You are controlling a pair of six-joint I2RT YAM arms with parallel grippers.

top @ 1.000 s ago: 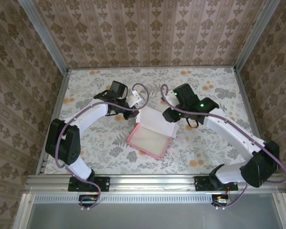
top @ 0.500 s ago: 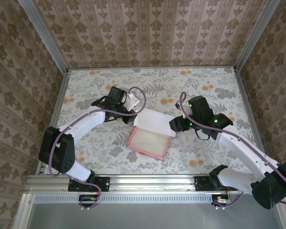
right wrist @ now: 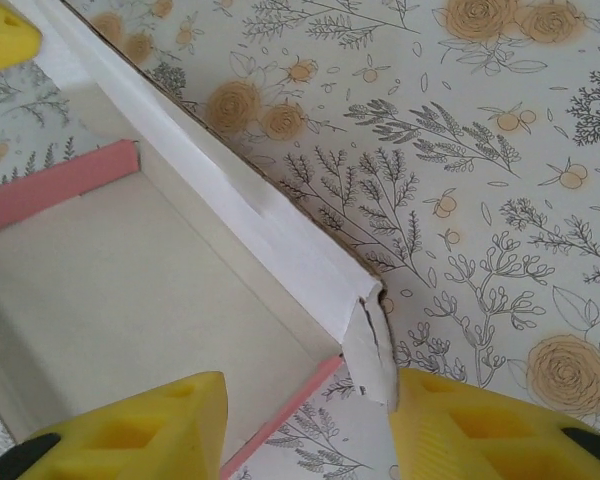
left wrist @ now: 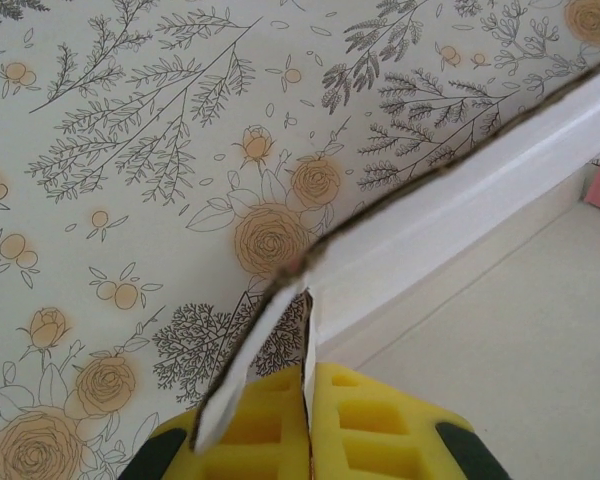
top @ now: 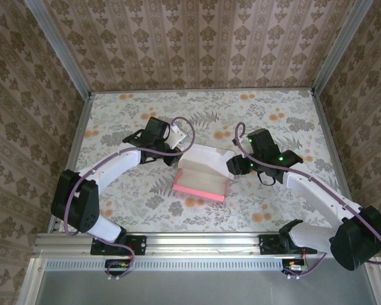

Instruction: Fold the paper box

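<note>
Floral tabletop (top: 127,111) within damask-papered walls (top: 197,44), paper box (top: 202,176) central, left gripper (left wrist: 307,395) jaws clamping its flap, right gripper (right wrist: 310,410) jaws apart.

The paper box (top: 200,189) has tipped up and swung squarer to the near edge of the worktop (top: 273,203). It now shows a broad pink side and less of its pale inside. The right gripper (top: 231,167) has drawn back toward that edge, to the box's right corner. The left gripper (top: 180,152) has moved slightly the same way.
</note>
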